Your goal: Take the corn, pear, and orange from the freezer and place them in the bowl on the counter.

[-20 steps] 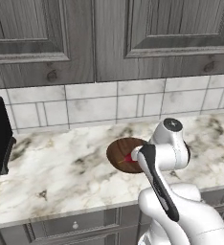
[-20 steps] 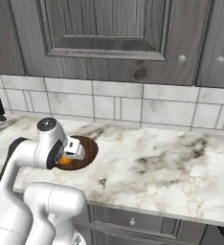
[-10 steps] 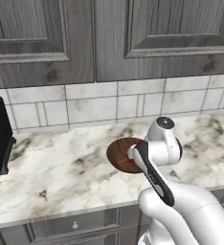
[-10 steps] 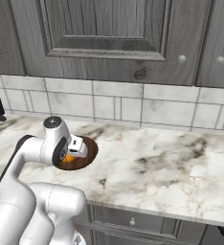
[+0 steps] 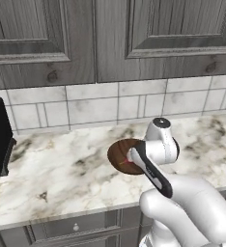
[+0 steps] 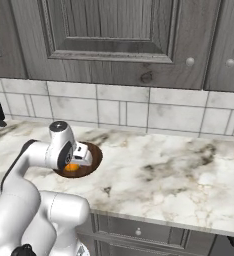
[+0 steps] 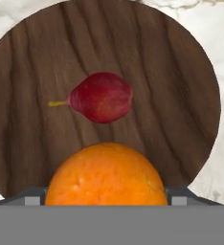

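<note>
Placement step here, I'd say; left base view has the arm's hand over the bowl [image 5: 120,155] on the marbled counter [image 5: 57,173], wrist blocking the fruit, so the trick is to go straight down and let go low, or the orange rolls off the shallow rim.

Right base view gives a better angle; the orange [image 6: 71,167] peeks out just under the gripper [image 6: 78,159], sitting over the near side of the bowl [image 6: 94,152]; I'd nudge toward the centre before opening.

Hand view looks straight down; the orange [image 7: 106,174] sits big at the bottom between the finger tips, so the gripper looks clamped on it, fingers as wide as the fruit; a red pear [image 7: 102,97] lies in the middle of the bowl [image 7: 181,91], so drop beside it, not on top.
</note>
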Available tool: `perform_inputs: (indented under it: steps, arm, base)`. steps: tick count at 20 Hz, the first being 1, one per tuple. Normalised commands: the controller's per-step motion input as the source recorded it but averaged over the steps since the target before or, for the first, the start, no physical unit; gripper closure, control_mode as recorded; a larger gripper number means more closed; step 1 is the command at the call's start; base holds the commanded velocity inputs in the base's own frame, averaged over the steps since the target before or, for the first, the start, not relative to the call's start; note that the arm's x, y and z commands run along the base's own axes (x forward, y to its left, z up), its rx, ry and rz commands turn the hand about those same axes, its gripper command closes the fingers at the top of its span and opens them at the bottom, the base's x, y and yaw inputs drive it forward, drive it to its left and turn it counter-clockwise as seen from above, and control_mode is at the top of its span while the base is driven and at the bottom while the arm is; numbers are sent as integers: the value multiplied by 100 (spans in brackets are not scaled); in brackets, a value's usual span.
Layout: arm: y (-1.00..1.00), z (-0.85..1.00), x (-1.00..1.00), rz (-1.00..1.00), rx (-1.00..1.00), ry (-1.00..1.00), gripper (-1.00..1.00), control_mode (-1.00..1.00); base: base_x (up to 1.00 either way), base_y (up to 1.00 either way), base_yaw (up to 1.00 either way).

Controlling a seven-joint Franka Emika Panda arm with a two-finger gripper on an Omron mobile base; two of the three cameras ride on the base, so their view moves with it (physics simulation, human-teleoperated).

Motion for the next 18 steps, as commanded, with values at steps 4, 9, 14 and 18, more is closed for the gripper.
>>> perform_inputs:
  steps: [4,9,14,18]
  arm:
    - [0,-52,0,0,0,0,-100,-100]
    - [0,-12,1,0,0,0,-100,-100]
    - [0,-9,0,0,0,-7,-100,-100]
    - [0,2,-3,0,0,-14,-100,-100]
  base:
    - [0,0,0]
    - [0,0,0]
    - [0,0,0]
    - [0,0,0]
